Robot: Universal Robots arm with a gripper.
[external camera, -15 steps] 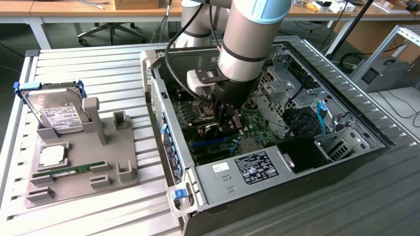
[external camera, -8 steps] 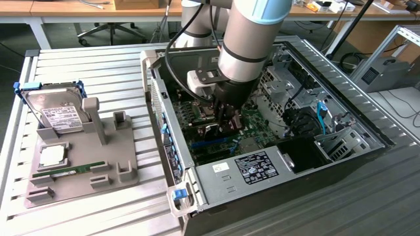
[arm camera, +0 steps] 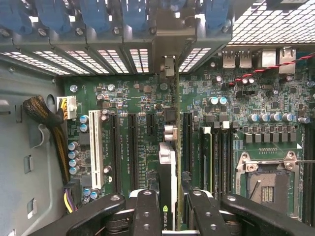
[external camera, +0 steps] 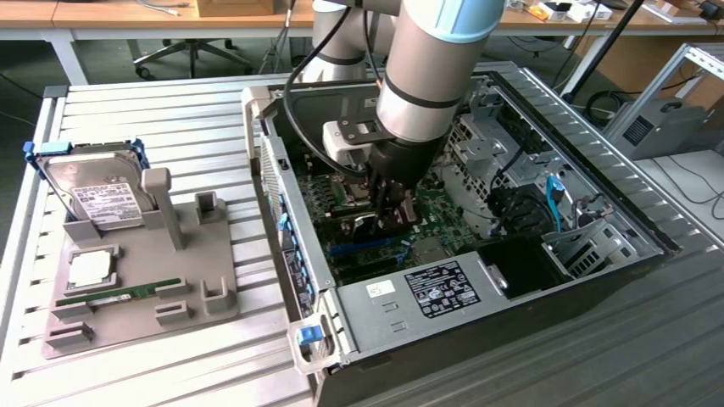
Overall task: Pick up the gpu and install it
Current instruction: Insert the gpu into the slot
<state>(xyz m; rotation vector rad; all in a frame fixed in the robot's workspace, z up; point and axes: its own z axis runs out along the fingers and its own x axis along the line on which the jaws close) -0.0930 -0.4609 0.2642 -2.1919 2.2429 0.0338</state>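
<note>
A robot arm reaches down into an open computer case (external camera: 385,326) lying on a slatted table (external camera: 147,110). Its gripper (arm camera: 170,199) holds the gpu (arm camera: 167,162) edge-on, with the jaws closed narrowly on the card's two faces. The gpu stands upright over the green motherboard (arm camera: 128,98), in line with the long black slots. Whether it sits in a slot cannot be told. At the exterior view's left, a grey stand (external camera: 209,271) carries a hard drive (external camera: 97,195) and a memory stick (external camera: 119,294).

gpu (arm camera: 168,189): black plastic cooler | case (external camera: 611,182): matt grey metal | table (external camera: 158,110): ribbed metal
</note>
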